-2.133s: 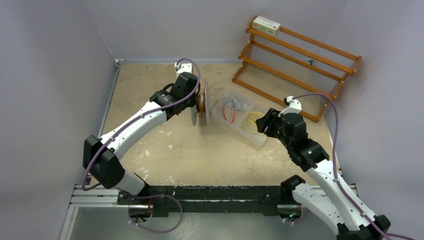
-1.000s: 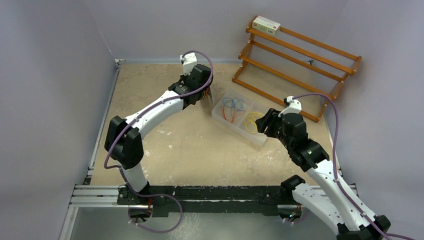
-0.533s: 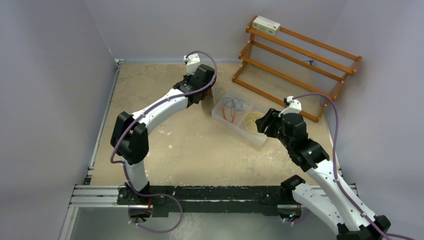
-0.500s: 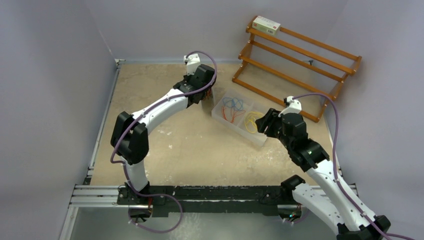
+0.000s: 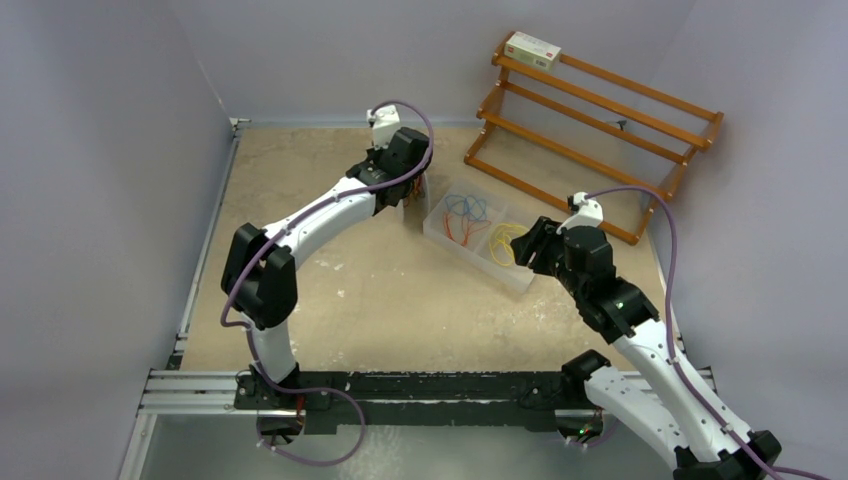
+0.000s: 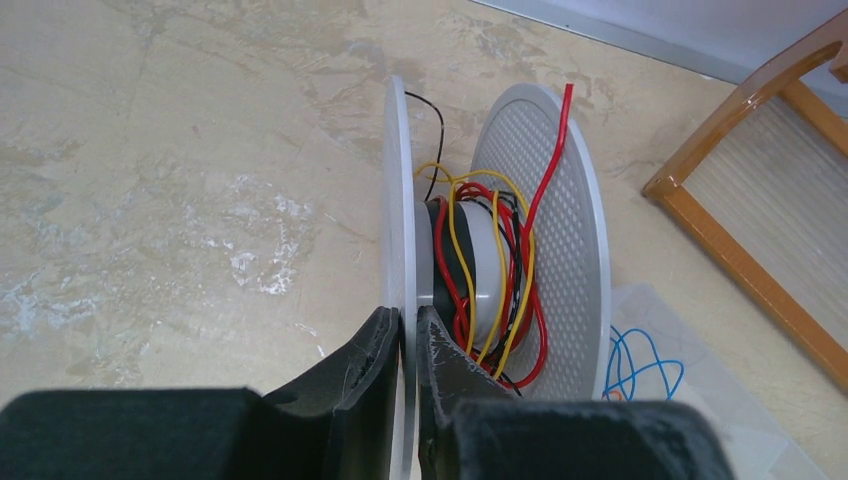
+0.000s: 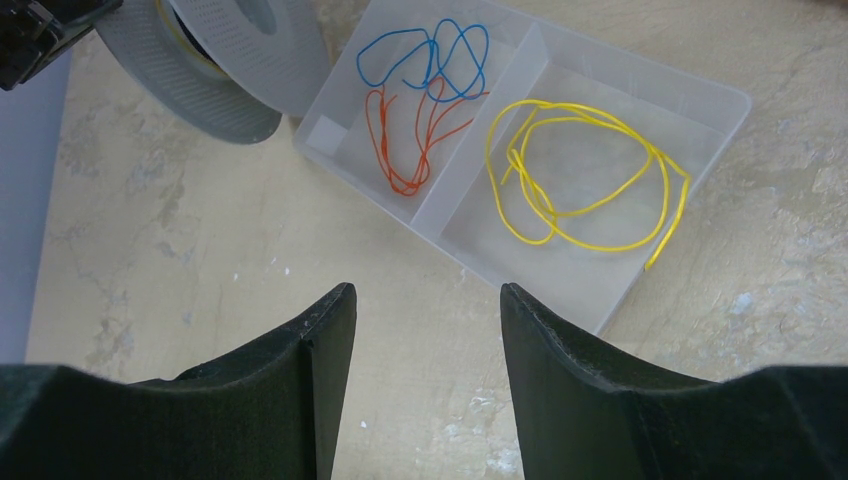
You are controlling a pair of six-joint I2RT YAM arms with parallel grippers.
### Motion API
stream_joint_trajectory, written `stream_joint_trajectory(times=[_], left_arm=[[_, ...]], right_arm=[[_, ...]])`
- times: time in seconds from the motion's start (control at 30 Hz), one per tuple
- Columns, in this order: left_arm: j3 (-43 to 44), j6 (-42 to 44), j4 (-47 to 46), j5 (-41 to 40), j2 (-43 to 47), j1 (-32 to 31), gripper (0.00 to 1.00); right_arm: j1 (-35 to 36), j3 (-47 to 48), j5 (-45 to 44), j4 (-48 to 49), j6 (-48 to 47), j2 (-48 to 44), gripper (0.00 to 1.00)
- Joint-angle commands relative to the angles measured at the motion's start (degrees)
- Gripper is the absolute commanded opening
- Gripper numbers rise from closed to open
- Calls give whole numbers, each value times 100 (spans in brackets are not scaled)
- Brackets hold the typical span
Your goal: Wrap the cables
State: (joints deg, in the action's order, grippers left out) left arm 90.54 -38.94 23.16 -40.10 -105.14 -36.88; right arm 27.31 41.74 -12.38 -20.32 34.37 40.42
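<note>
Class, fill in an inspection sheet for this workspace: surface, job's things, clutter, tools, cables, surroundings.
Surface: beige table, scuffed.
Job's things: yellow cable loose in the divided tray; spool upright, part wound.
Clutter: red and blue wires in its other compartment.
Tools: left tool shut on the spool's flange; right tool open above the table.
Cables: purple cords along both arms.
Surroundings: wooden rack, small box on top.

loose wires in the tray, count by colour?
blue wire: 1
red-orange wire: 1
yellow wire: 1
Total: 3, all in the tray; blue and red-orange share one compartment, yellow has the other. Wire wound on the spool not counted.
</note>
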Motion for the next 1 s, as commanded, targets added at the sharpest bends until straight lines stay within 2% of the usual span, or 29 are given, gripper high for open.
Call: stream_joint_trajectory(times=[0.0,0.6,0.97], left_arm=[[324,-43,-474,-174,43,-3,11],[273,-2,-500,-190,117,3,31],[-26,8,-633,-43,494,-3,52]], right_arm=[[-14,32,60,120,-87,-52,58],[-9,25,60,141,-83,-19,58],[-14,23,52,142,-83,-8,58]])
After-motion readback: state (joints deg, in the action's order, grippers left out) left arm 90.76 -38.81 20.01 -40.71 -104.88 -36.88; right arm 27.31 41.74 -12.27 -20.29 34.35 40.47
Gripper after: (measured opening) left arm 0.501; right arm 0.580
